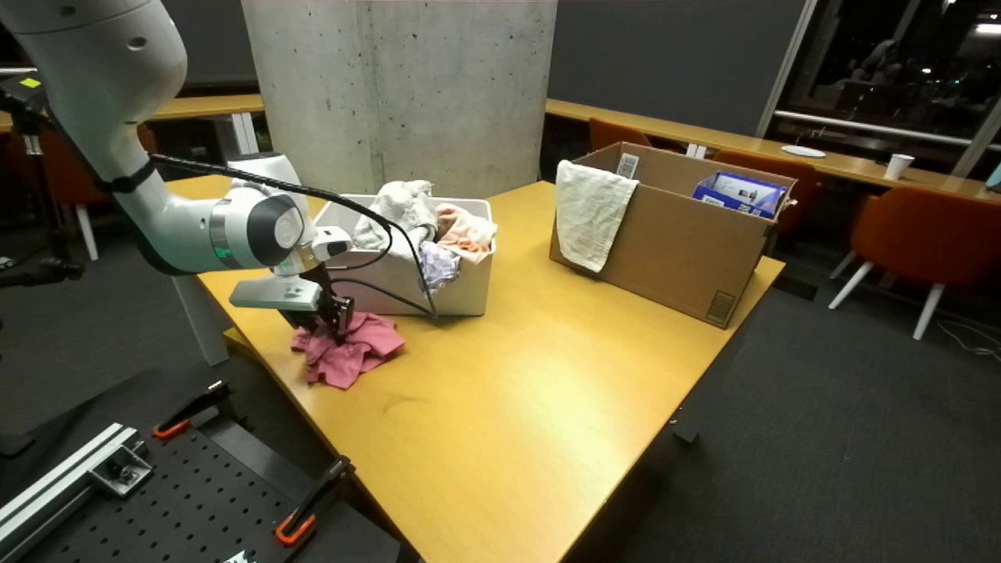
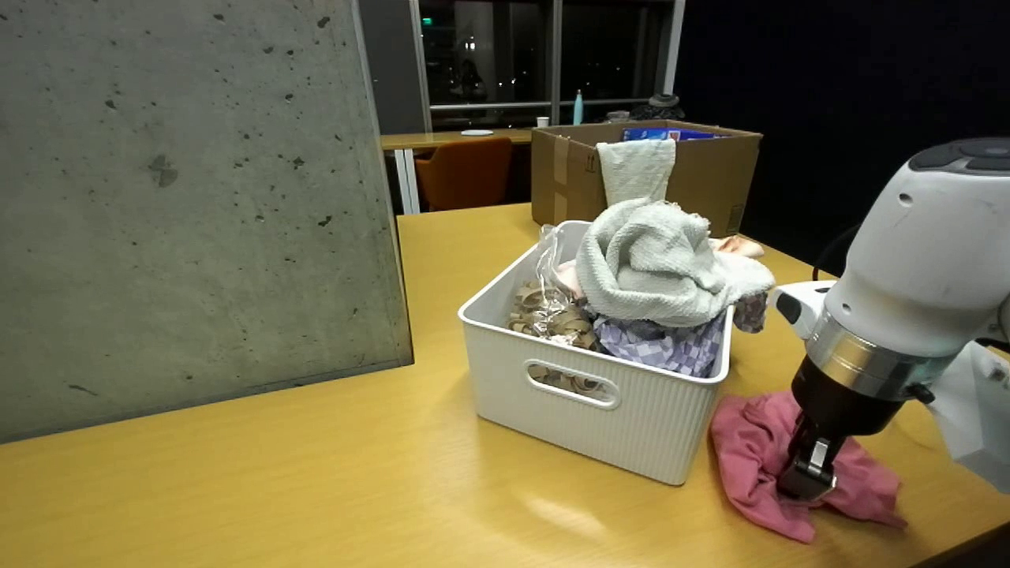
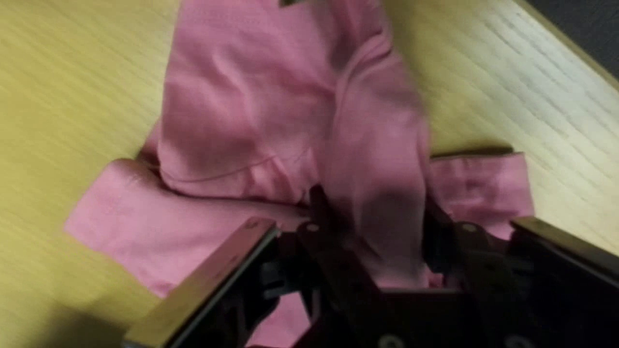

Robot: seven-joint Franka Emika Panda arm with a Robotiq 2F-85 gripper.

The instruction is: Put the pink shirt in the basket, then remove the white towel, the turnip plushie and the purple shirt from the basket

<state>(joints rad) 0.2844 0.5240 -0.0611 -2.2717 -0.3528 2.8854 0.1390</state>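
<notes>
The pink shirt [image 1: 360, 360] [image 2: 750, 446] lies crumpled on the table beside the basket [image 1: 461, 295] [image 2: 639, 442]. Pointing down into its fabric is my gripper [image 1: 332, 328] [image 2: 805, 477]. In the wrist view the two fingers stand apart, with a fold of the pink shirt [image 3: 232, 121] between them at the gripper [image 3: 372, 198]; whether they pinch it is unclear. Heaped on top in the basket is the white towel [image 1: 403, 207] [image 2: 655, 264]. Under it shows the checked purple shirt [image 1: 438, 267] [image 2: 663, 343]. The turnip plushie is hidden or out of view.
A bag of brown shreds [image 2: 552, 319] and a peach cloth [image 1: 468, 231] are also in the basket. Farther back stands a cardboard box [image 1: 665, 242], a grey-white cloth [image 1: 594, 215] over its side. A concrete pillar [image 2: 197, 197] rises behind; a black cable [image 1: 367, 211] crosses before the basket.
</notes>
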